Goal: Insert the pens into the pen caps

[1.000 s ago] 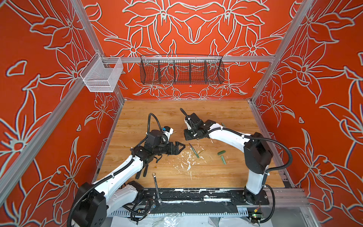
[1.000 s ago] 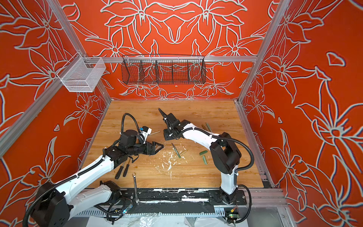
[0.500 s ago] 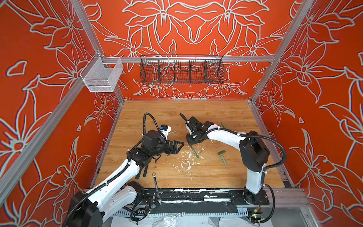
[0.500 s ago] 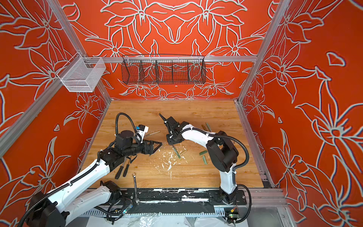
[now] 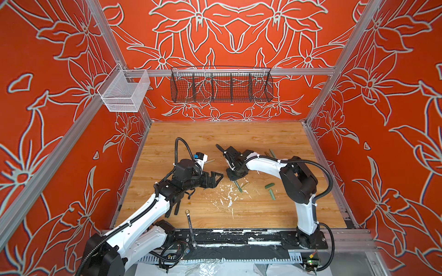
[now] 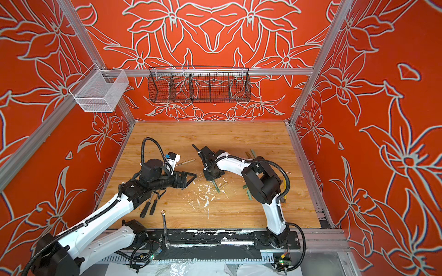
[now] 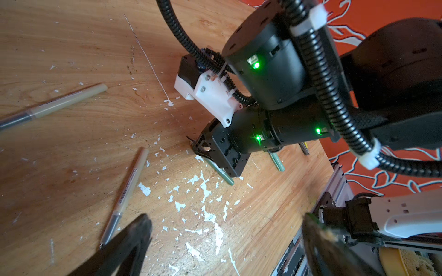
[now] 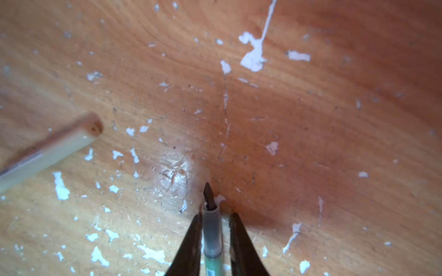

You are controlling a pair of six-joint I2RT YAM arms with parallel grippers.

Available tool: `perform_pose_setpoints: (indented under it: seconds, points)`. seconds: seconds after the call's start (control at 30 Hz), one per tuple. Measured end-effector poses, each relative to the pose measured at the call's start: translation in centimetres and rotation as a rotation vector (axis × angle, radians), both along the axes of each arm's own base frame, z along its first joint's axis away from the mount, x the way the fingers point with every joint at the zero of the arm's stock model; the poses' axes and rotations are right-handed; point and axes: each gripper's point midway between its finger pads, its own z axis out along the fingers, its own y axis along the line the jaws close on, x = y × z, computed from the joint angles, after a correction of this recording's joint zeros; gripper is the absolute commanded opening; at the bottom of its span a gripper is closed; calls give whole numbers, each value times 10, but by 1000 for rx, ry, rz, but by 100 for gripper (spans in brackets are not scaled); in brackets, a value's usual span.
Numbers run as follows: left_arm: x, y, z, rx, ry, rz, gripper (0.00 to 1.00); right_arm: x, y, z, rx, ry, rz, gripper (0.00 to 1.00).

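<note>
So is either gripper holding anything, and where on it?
Left gripper: open, empty. Right gripper straddles the green pen at its grey tip section; whether it grips cannot be told.

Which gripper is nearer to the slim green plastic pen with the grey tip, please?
Right. The right gripper straddles the green pen; the left gripper hovers apart.

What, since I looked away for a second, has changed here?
The right tool moved forward and down. Its jaws now flank a green pen lying flat, though a firm grip cannot be confirmed. The left tool stayed open and about where it was. Everything else stayed put.
</note>
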Motion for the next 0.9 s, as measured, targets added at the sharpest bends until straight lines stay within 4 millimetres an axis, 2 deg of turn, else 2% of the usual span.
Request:
perform_pose_setpoints:
  seconds: [0.23, 0.37, 0.47, 0.6, 0.73, 0.83, 0.9]
  points:
    - [1, -1, -4, 5, 13, -2, 97, 0, -1, 3, -19, 6, -2, 15]
    - [1, -2, -8, 7, 26, -8, 97, 1, 4, 12, 26, 7, -6, 14]
    - [3, -6, -10, 0, 33, -23, 97, 6, 13, 37, 113, -22, -15, 14]
    - [5, -13, -11, -18, 34, -48, 97, 18, 21, 88, 307, -104, -38, 13]
    - [9, -19, -3, -50, 0, -73, 97, 18, 22, 135, 523, -176, -28, 12]
    - [12, -25, 3, -74, -21, -93, 100, 14, 31, 157, 641, -205, 21, 11]
    - [15, -30, 8, -95, -32, -108, 96, 8, 39, 164, 710, -211, 66, 10]
